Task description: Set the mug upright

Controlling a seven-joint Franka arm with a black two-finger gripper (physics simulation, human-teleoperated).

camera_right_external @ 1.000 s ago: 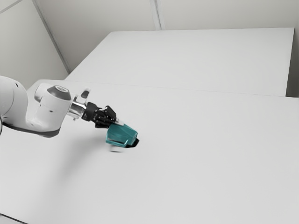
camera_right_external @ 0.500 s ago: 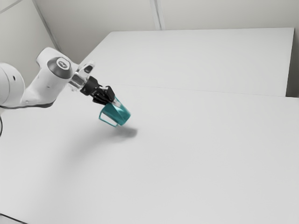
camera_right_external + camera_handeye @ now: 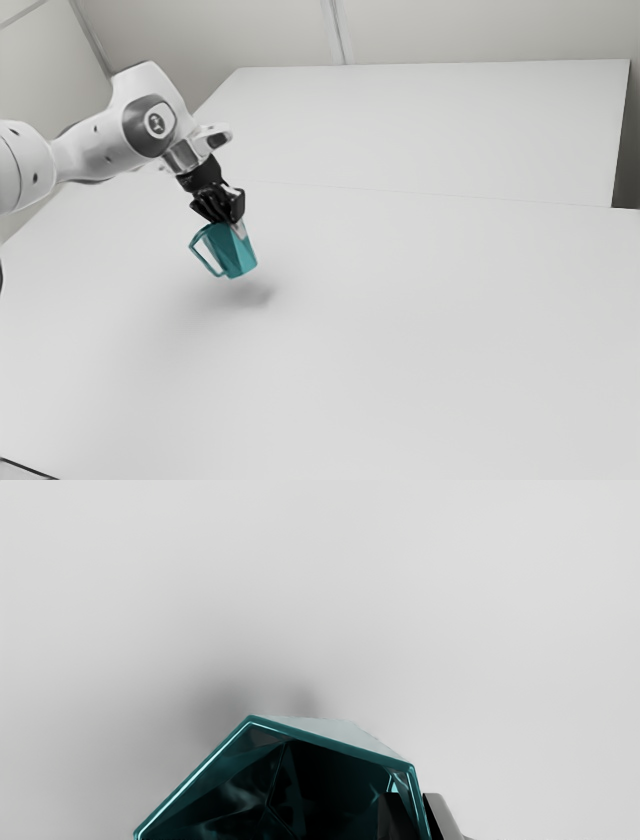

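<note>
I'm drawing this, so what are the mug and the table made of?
The mug looks like glossy glazed ceramic, maybe glass or plastic: bright streaks gleam along its teal rim. The table looks smooth and matte, perhaps painted wood or plastic: it's plain pale, without mirror-like shine.

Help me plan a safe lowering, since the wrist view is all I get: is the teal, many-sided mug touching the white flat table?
Observer: No. In the exterior view, the teal, many-sided mug hangs in the air: there is a gap between its bottom and the soft grey shadow on the white flat table.

Operator: Where is its handle?

Observer: The angular teal handle sticks out from the mug on the exterior view's left.

Operator: Does the mug hang straight?

Observer: Not quite. It leans, its bottom lying further toward the exterior view's right than its rim.
</note>
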